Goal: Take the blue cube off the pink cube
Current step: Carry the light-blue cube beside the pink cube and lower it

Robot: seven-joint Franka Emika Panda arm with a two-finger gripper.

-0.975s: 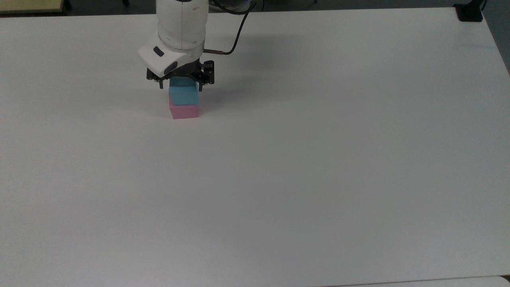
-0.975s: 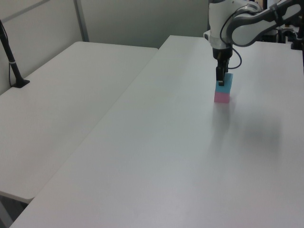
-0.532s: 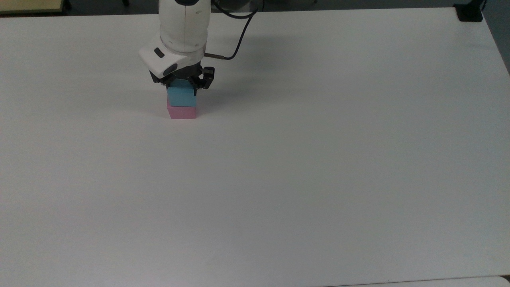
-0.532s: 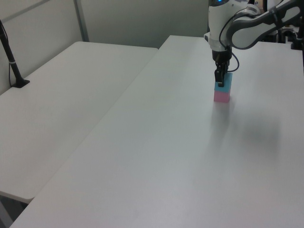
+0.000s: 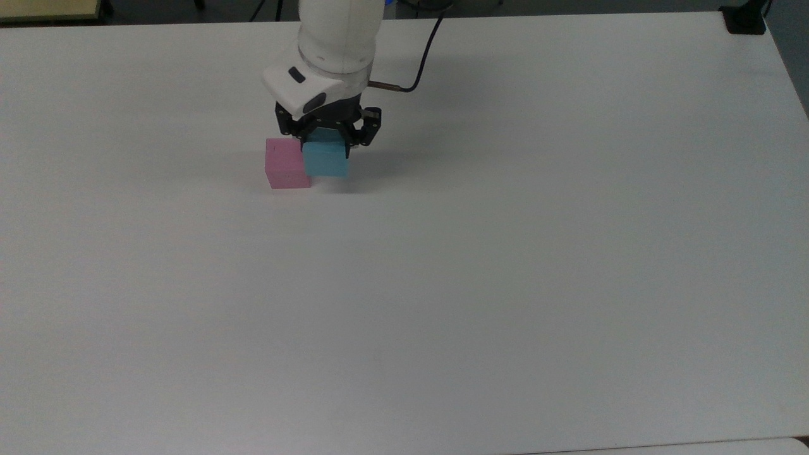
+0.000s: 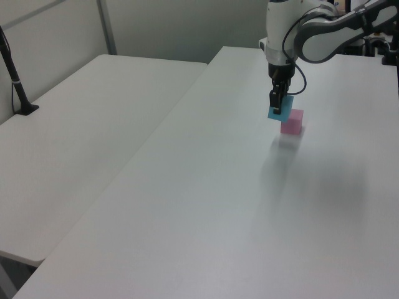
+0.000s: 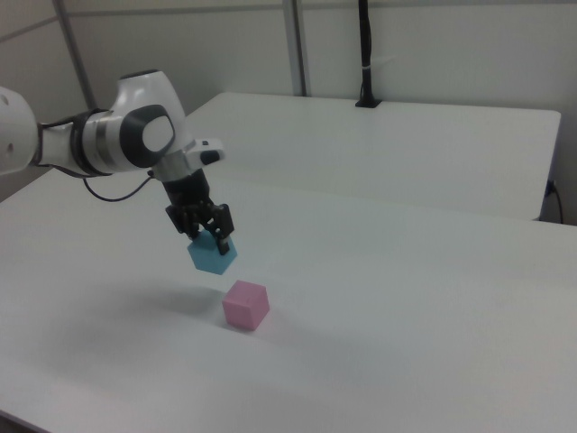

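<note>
Blue cube (image 5: 326,160) has come off the pink cube (image 5: 287,163) — half a second ago it sat stacked squarely on top, now it hangs in the air, clear of the pink cube's top face. Jaws (image 5: 328,140) clamped on blue cube, gripping its upper part; cube looks slightly tilted in the right view (image 7: 213,254). Relative to the pink cube: blue cube is raised and just off to the top view's right; in the left view (image 6: 280,108) it sits above and to the left view's left of the pink cube (image 6: 292,121). Pink cube (image 7: 246,304) rests alone on the desk (image 5: 505,253), not dragged along. Judgement: the lift-off is done, stack broken; what's left is lowering the blue cube onto bare desk beside the pink cube and letting go.
</note>
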